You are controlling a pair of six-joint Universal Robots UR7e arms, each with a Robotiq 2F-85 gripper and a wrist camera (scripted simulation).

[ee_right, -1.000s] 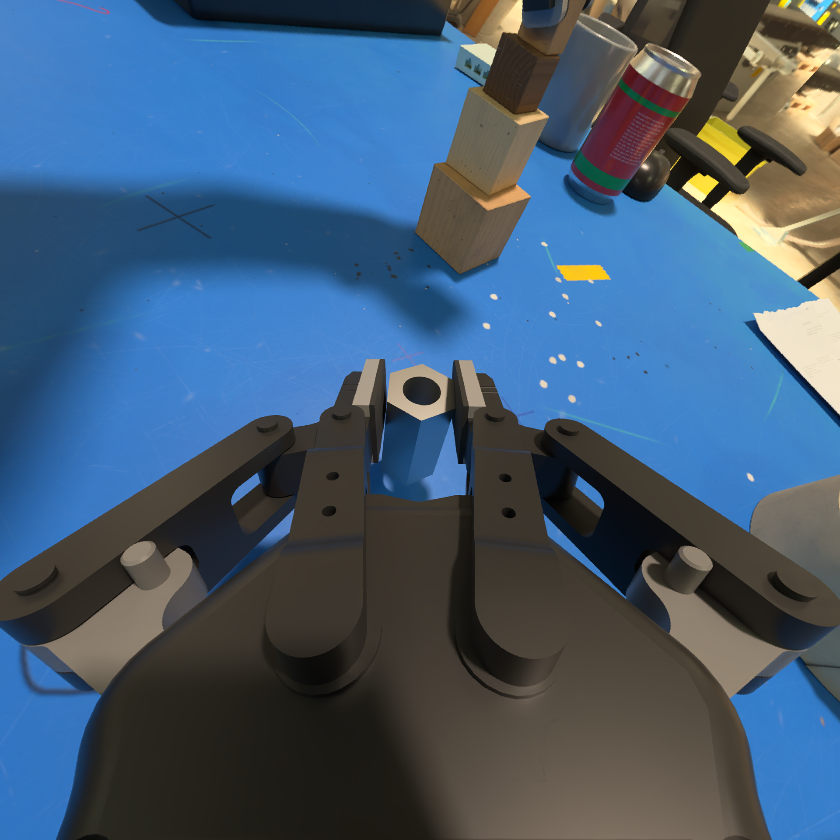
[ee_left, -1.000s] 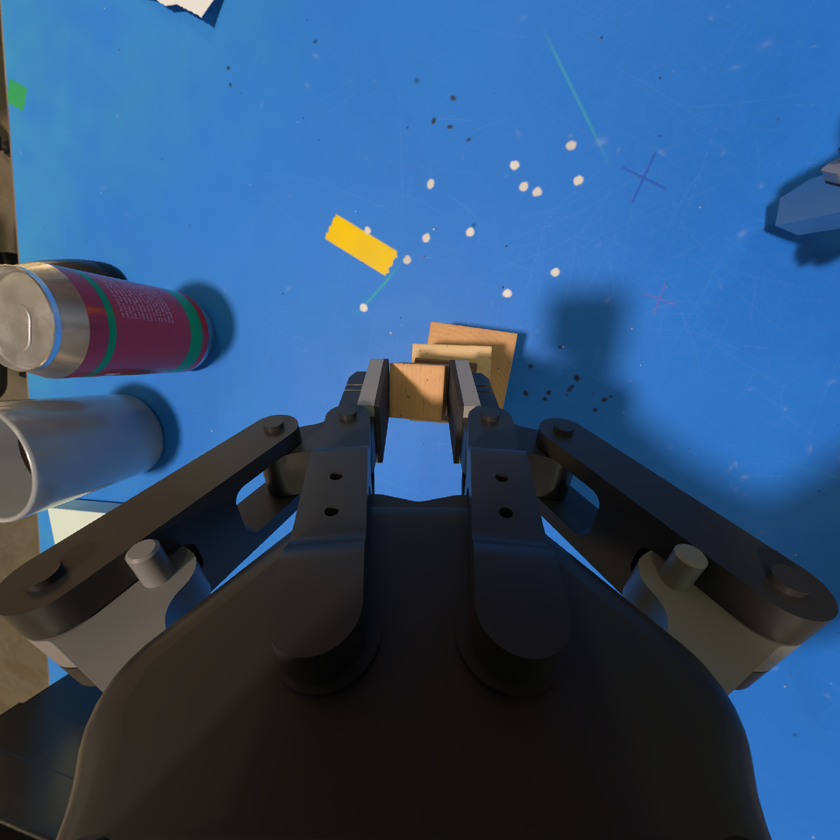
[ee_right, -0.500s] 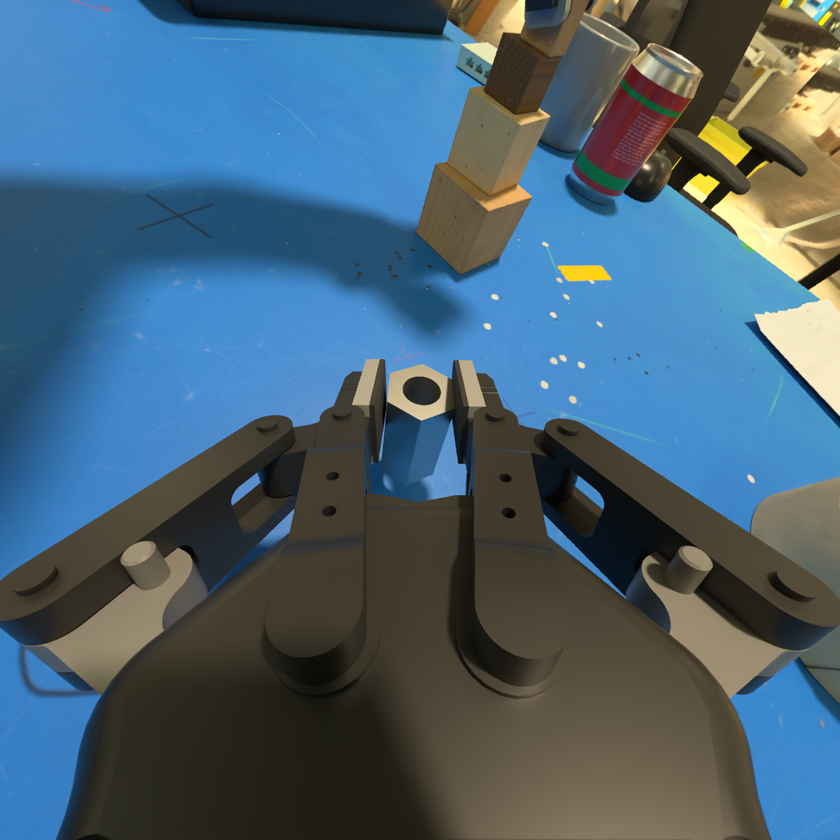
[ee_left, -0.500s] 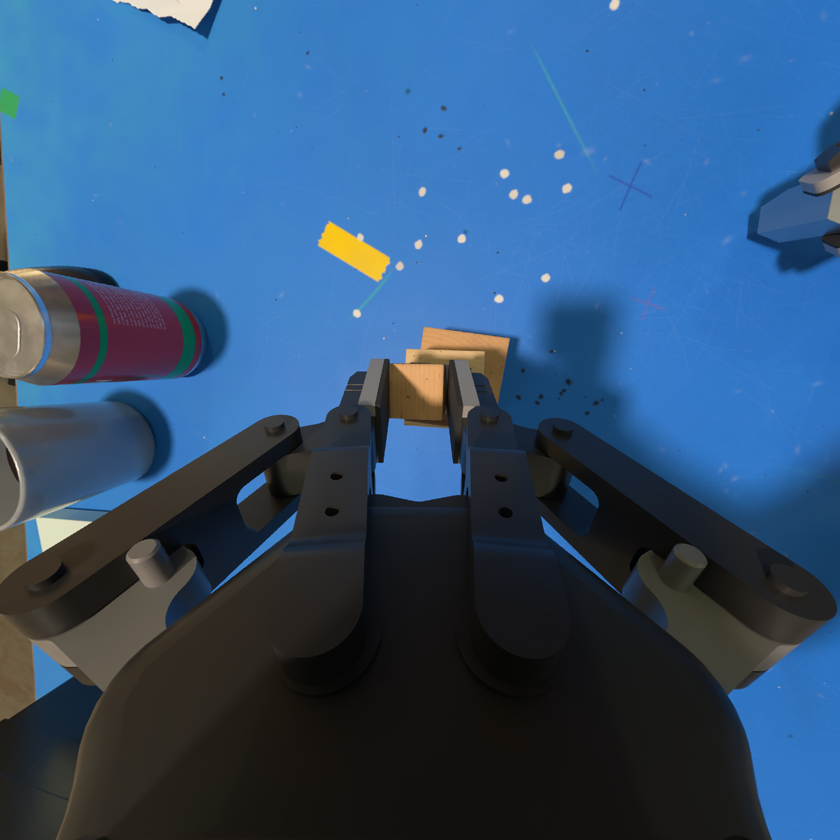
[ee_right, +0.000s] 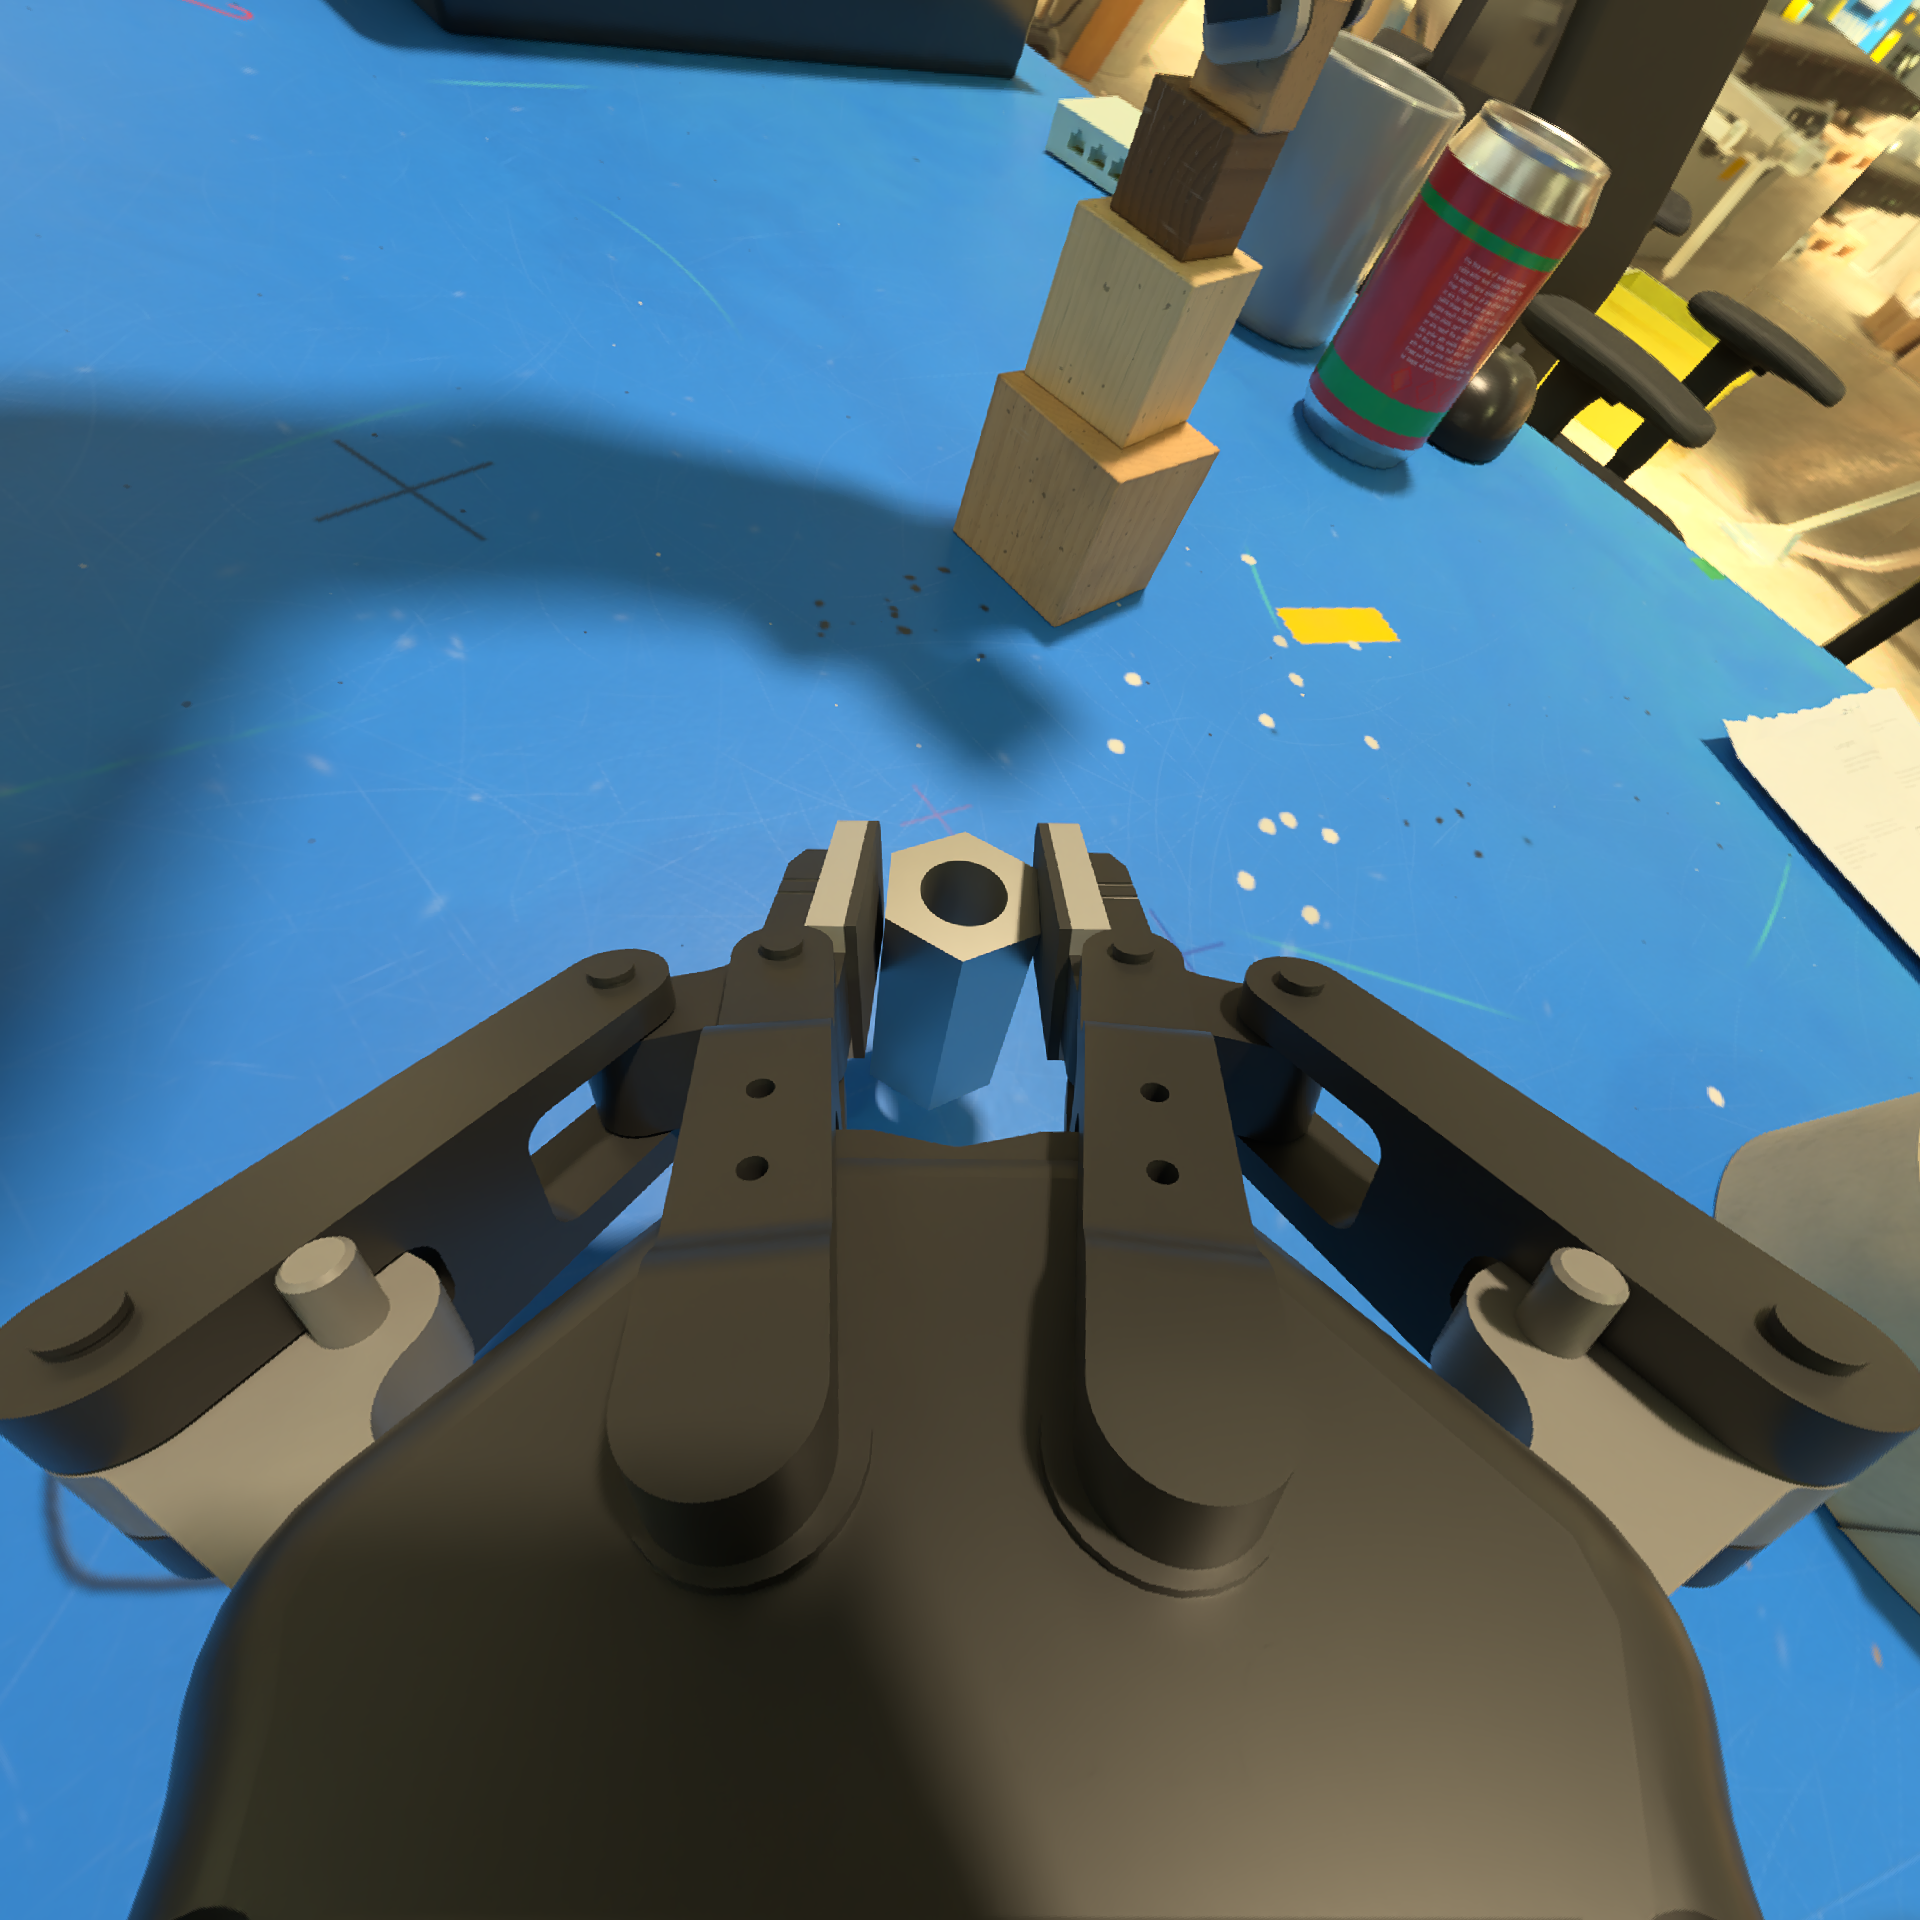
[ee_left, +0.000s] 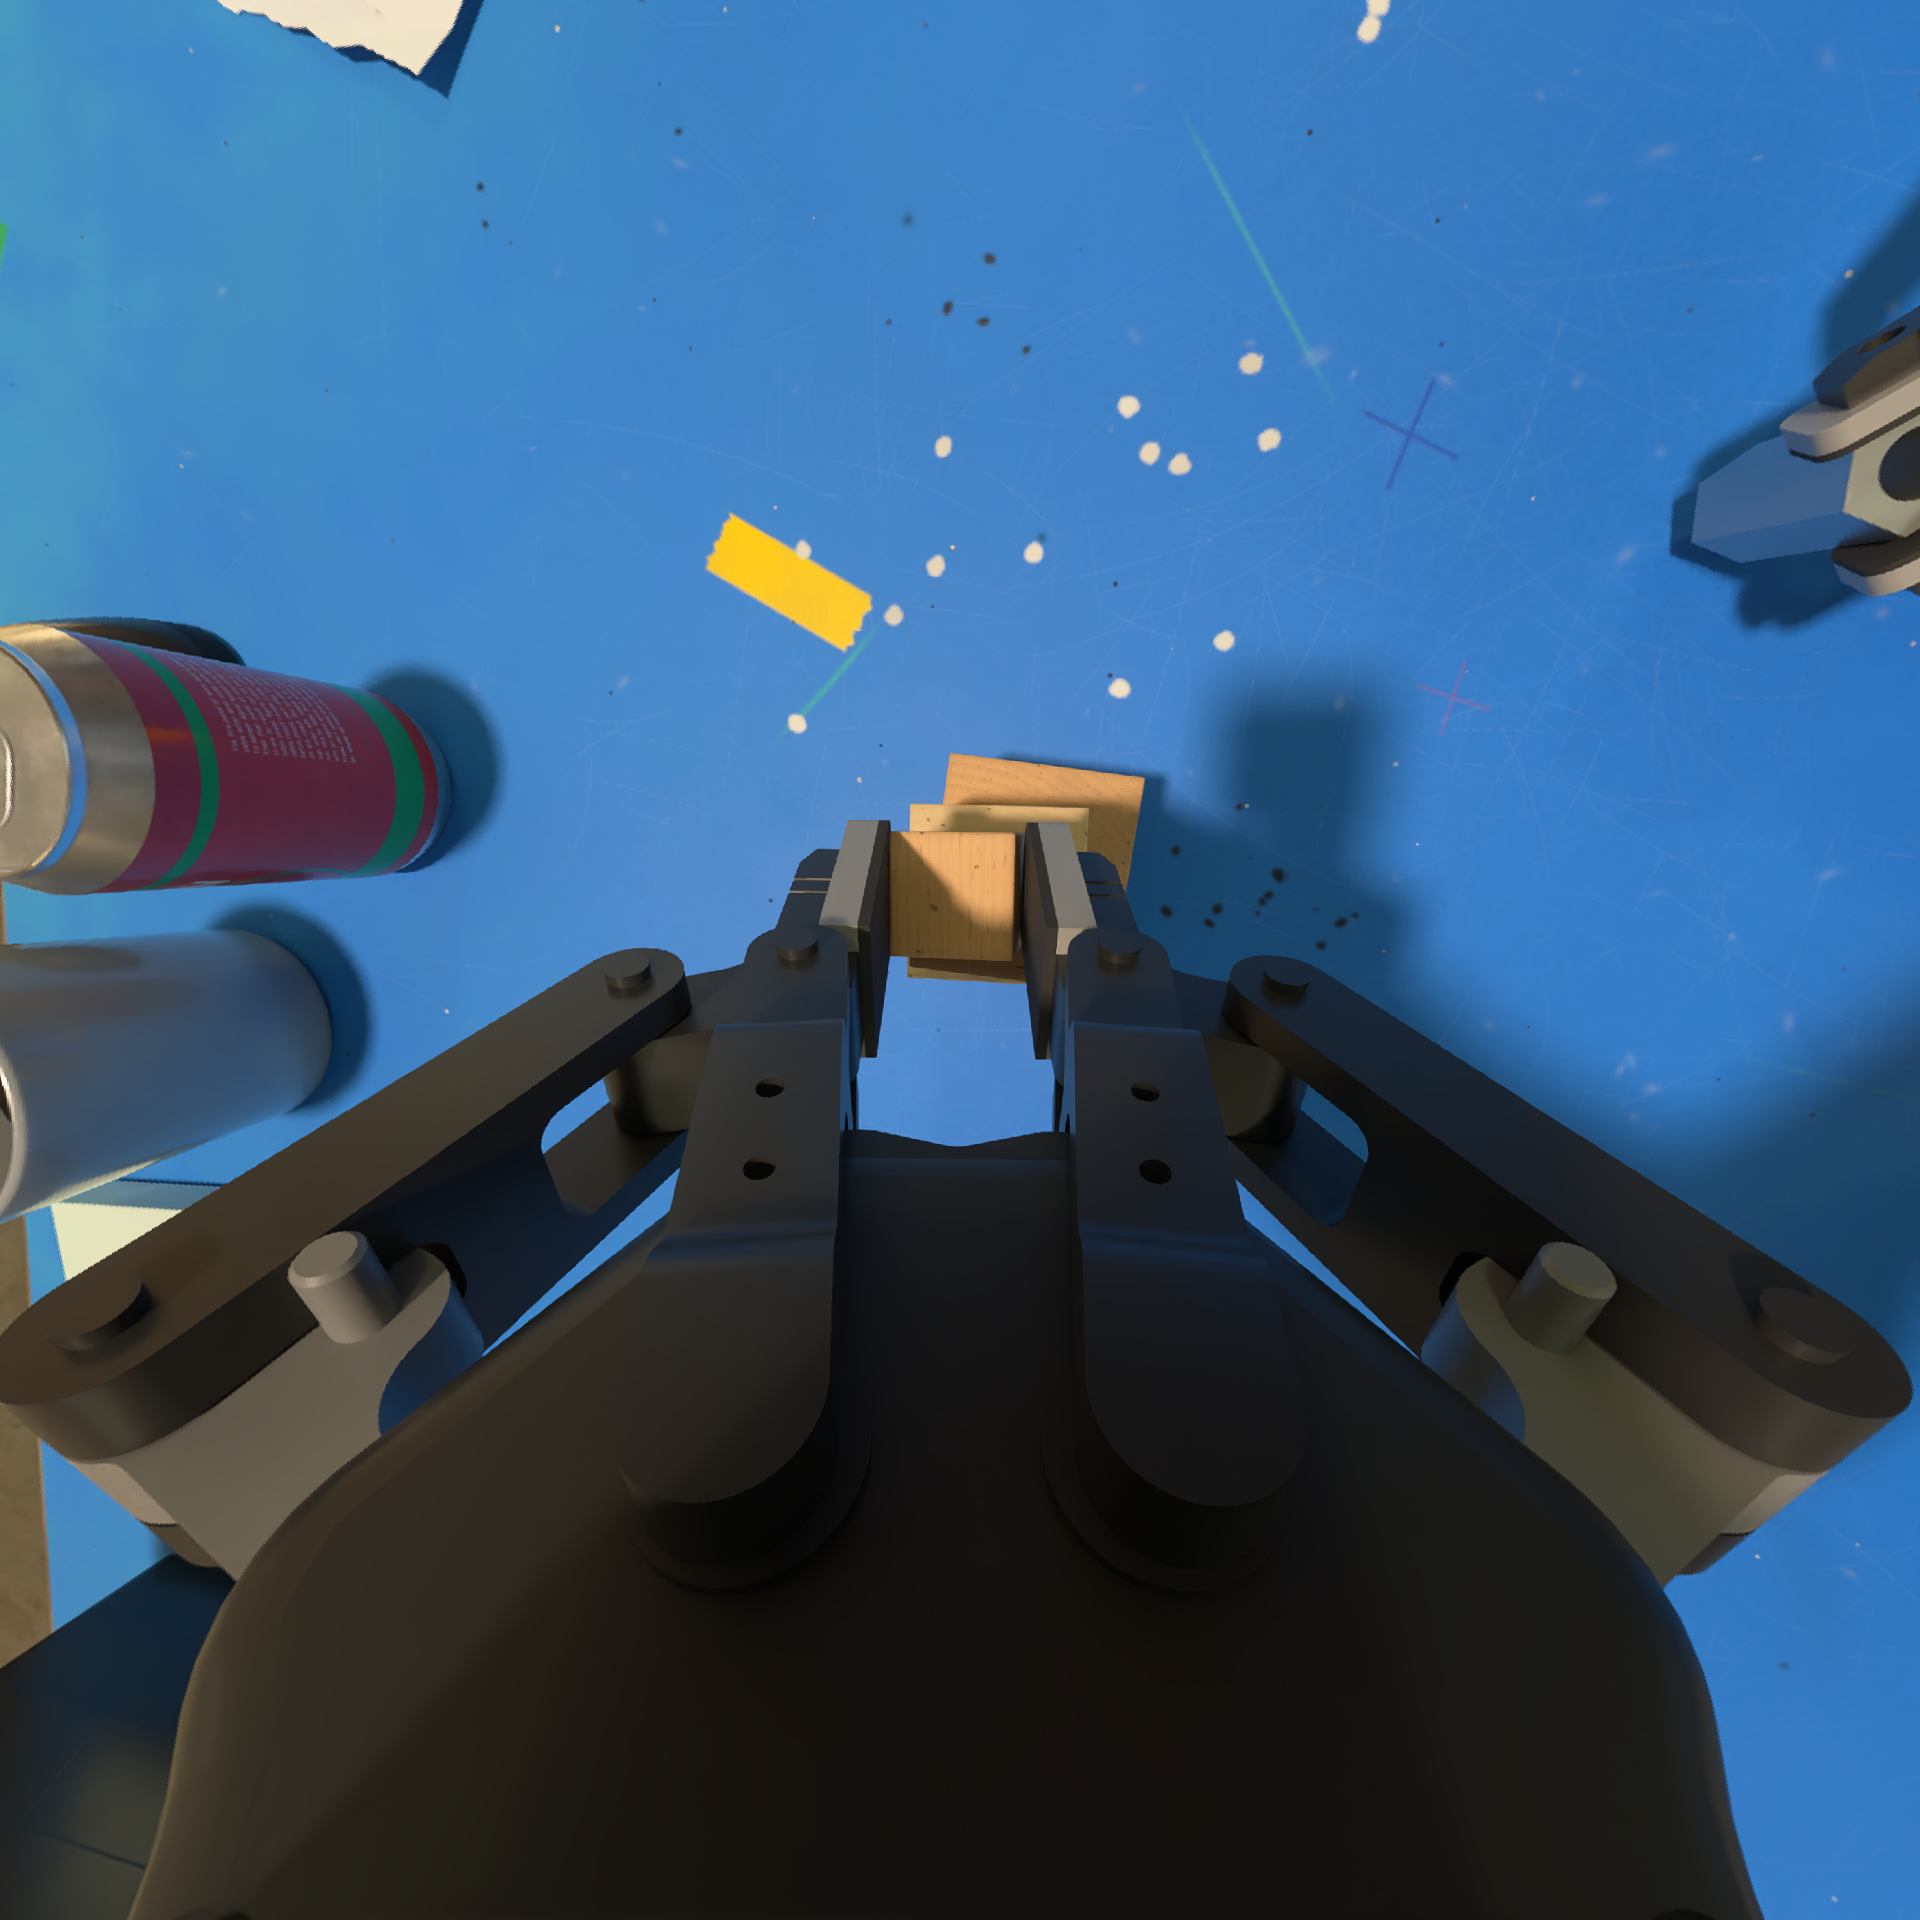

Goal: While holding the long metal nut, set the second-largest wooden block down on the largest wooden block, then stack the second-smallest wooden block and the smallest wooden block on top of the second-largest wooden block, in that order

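Four wooden blocks make one tower: largest tan block [ee_right: 1081,499] on the blue table [ee_right: 520,727], pale second-largest block [ee_right: 1138,317] on it, dark brown second-smallest block [ee_right: 1195,171] above. Left gripper [ee_left: 956,894] clamps the smallest light block [ee_left: 954,896] narrowly at the tower's top. Right gripper [ee_right: 958,894], away from the tower, grips the one long hexagonal metal nut [ee_right: 961,935]. Only the right wrist view shows the dark block's side.

Both the left gripper [ee_left: 956,904] and right gripper [ee_right: 956,904] have matte charcoal linkage bars, pale grey pins and knuckles, and flat grey pads.
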